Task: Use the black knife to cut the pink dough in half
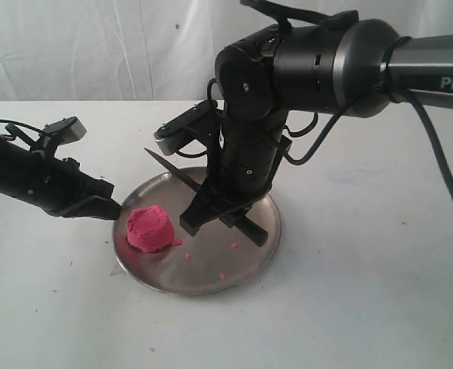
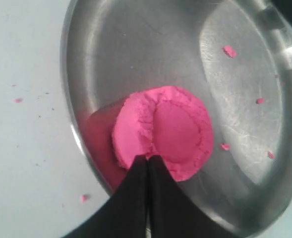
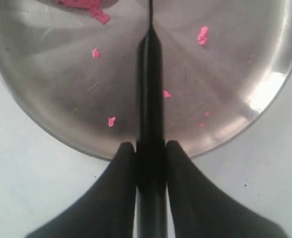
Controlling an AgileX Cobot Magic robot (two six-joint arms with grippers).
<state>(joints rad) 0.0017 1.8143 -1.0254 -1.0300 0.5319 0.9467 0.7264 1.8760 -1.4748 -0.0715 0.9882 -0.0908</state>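
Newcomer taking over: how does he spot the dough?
Find the round steel plate in the middle of the white table. On its left side in the exterior view, by the left fingers, sits the pink dough: one squat round lump, far bigger than the pink crumbs scattered around.

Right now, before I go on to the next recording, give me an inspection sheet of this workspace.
Surface: white table carrying a round steel plate.
Job's things: pink dough, one uncut lump on the plate; black knife held over the plate, apart from the dough.
Clutter: pink crumbs on the plate, and a few on the table.
Grippers: left gripper has its fingers shut together, tips at the dough's edge, contact unclear. Right gripper is shut on the knife's handle.
Cables: black cables run along the right arm, clear of the plate.
Surroundings: white draped backdrop; nothing else seen.
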